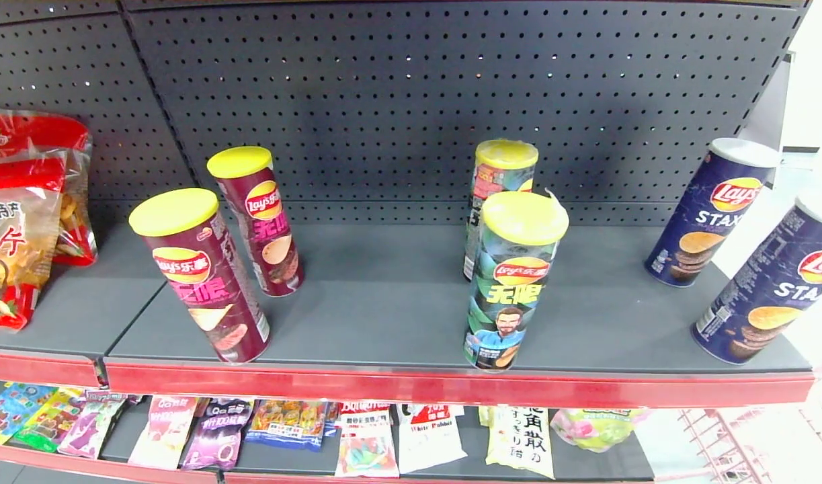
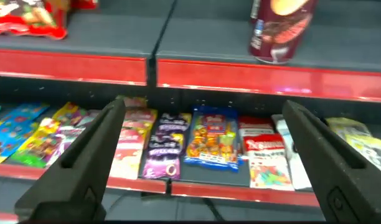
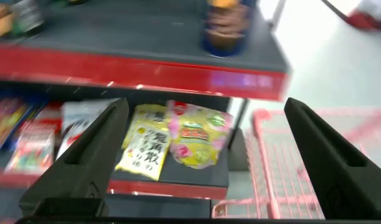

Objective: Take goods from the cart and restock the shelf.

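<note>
Grey metal shelf in the head view carries six tall chip cans in three pairs: maroon cans on the robot's left, green cans in the middle, navy cans on the right. Each stands on its base, lid up, long axis vertical, with bare shelf between the pairs. Snack bags sit at the far left, and packets lie along the lower shelf. Pink wire of the cart shows at the corner, below the shelf and to the robot's right.

At the left wrist, the left gripper hangs in front of the lower shelf, its fingers spread wide with nothing between them. The front maroon can stands on the shelf above, close to the red lip.

At the right wrist, the right gripper is likewise spread and empty, its fingers facing the lower shelf's end. The cart's pink wire lies near, lower than the fingers and off to the robot's right; a navy can stands on the shelf above.

I judge the right arm the nearer to the cart, so the pick falls to it: down and rightward, away from the shelf. The cart's contents are hidden, so the next item's axis cannot be told. A can like these should end upright, lid up, in a bare stretch.
</note>
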Controlling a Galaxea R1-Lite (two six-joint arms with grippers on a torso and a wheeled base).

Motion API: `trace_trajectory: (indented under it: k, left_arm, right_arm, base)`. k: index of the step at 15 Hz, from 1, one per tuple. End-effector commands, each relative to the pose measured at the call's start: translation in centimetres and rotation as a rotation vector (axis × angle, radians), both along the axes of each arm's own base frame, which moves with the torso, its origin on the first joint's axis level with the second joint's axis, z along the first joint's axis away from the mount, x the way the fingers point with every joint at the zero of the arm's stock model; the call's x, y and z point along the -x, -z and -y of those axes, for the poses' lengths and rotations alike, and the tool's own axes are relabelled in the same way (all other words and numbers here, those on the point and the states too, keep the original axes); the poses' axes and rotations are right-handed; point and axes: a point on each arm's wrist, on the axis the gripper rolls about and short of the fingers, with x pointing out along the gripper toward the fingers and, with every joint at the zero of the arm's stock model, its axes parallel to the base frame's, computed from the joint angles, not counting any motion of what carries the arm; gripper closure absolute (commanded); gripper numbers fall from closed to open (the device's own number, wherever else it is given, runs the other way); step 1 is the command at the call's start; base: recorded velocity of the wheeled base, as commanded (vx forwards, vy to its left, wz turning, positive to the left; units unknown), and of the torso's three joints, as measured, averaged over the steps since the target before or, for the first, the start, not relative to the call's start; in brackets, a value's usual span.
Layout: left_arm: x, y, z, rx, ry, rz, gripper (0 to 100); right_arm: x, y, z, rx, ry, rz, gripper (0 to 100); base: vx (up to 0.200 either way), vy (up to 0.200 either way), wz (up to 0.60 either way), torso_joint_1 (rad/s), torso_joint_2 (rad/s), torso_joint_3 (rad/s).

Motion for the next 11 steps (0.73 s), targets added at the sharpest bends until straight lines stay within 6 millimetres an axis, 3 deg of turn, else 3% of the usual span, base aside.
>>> trace_trajectory:
  k: [1, 4, 11]
  left_arm:
    - [0.71, 0.09, 0.16, 0.014, 0.048, 0.086, 0]
    - [0.68, 0.18, 0.37, 0.004, 0.134, 0.084, 0]
    - [0.67, 0.24, 0.44, -0.024, 0.163, 0.081, 0]
  right_arm:
    - [-0.05, 0.04, 0.05, -0.047, 0.018, 0.000, 0]
    - [-0.22, 0.01, 0.34, -0.112, 0.146, 0.046, 0]
    - [-0.24, -0.01, 0.22, -0.065, 0.094, 0.048, 0]
  base:
    - [0.000, 0.000, 0.00, 0.000, 0.00, 0.000]
    - [0.000, 0.000, 0.00, 0.000, 0.00, 0.000]
    - [0.000, 0.000, 0.00, 0.000, 0.00, 0.000]
